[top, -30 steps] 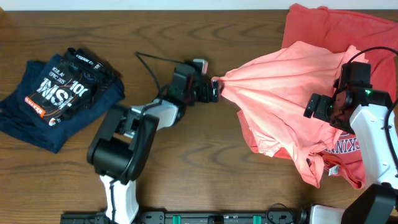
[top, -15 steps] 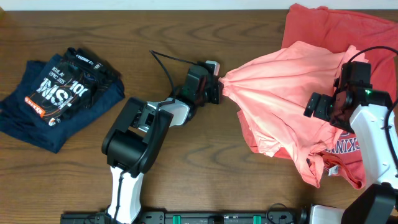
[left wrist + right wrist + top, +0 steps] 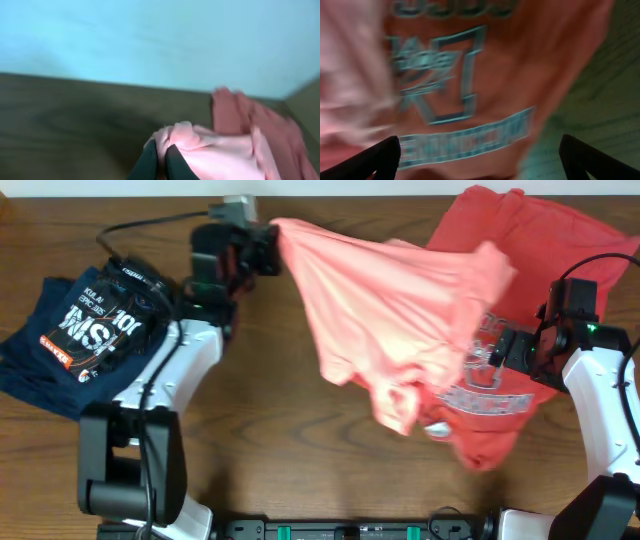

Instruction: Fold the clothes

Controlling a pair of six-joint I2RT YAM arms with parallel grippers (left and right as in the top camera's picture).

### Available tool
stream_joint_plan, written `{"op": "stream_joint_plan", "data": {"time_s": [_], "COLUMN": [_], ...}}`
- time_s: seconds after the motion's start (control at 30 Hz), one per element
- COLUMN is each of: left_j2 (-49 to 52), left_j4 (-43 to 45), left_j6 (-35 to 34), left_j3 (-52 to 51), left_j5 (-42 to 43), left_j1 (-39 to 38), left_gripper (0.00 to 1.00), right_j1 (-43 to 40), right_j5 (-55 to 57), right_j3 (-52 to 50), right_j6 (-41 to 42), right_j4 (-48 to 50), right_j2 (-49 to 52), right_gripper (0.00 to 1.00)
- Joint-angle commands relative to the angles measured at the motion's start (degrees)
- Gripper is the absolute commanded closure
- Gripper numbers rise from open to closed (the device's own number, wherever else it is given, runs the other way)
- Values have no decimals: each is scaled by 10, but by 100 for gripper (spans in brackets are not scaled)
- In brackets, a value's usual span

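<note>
The clothes, a light salmon-pink T-shirt [image 3: 390, 310], hang stretched across the middle of the table in the overhead view. My left gripper [image 3: 262, 248] is left of centre near the table's back edge, shut on the T-shirt's bunched corner. The left wrist view shows that pink fabric [image 3: 220, 155] pinched between the two dark fingers of the left gripper [image 3: 161, 160]. The T-shirt's lower right end is crumpled on a darker red T-shirt [image 3: 540, 240]. My right gripper [image 3: 497, 358] hovers open over the red T-shirt's white print [image 3: 470, 100], its jaws wide apart with nothing between them.
A navy T-shirt [image 3: 90, 330] with white and red lettering lies folded at the left edge, under the left arm's reach. The darker red T-shirt covers the far right corner. Bare wooden table [image 3: 300, 450] shows along the front.
My left gripper rose from the table's middle toward the back edge, dragging the salmon T-shirt with it and uncovering the red T-shirt's print. The right arm has stayed put.
</note>
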Motion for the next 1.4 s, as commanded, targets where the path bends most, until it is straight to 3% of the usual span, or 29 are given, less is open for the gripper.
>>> {"op": "stream_joint_plan", "data": {"time_s": [0.0, 0.03, 0.1, 0.27, 0.43, 0.57, 1.03, 1.3, 1.37], "left_j2": [35, 39, 45, 45, 45, 45, 45, 46, 48], "left_j4": [-41, -57, -107, -276, -469, -544, -487, -458, -440], "left_j6": [2, 2, 2, 2, 2, 2, -24, -80, -80], "left_j3": [-7, -7, -7, -7, -10, -19, -56, -56, -56], "left_j5": [-7, -7, -7, 16, 28, 28, 26, -70, -78], "left_j1": [10, 14, 15, 9, -11, -39, -160, -176, -176], "left_gripper": [62, 45, 32, 28, 17, 12, 9, 9, 16], "right_j1": [-3, -3, -3, -3, -3, -3, -4, -4, -4], "right_j5": [0, 0, 0, 2, 2, 2, 2, 2, 2], "right_j3": [1, 1, 1, 1, 1, 1, 1, 1, 1], "right_j6": [-3, -3, -3, -3, -1, -1, -1, -1, -1], "right_j4": [3, 2, 1, 9, 11, 14, 7, -2, -4], "right_j2": [-6, -6, -6, -6, -6, -6, -6, -6, -6], "right_gripper": [1, 1, 1, 1, 1, 1, 1, 1, 1]}}
